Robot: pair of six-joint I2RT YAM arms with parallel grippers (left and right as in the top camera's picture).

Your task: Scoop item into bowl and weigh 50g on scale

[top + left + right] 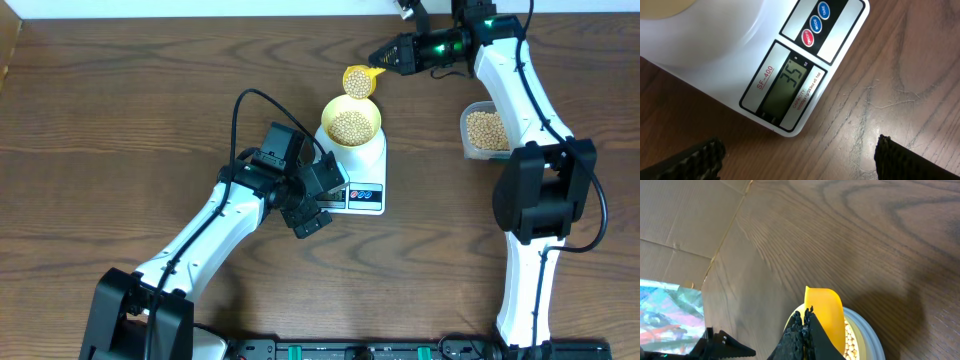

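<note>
right tool [384, 57], pressed together on the handle of a yellow measuring scoop [358, 81], holds a load of beans [351, 127] just beyond the far rim of the pale yellow bowl [326, 117]. the bowl, part-filled with beans, sits on the white kitchen scale [368, 192], whose display [792, 77] reads 35. left tool [320, 200] hovers spread wide at the scale's front edge. a clear tub [466, 141] of beans stands on the tabletop [120, 120] near the right arm.
</note>
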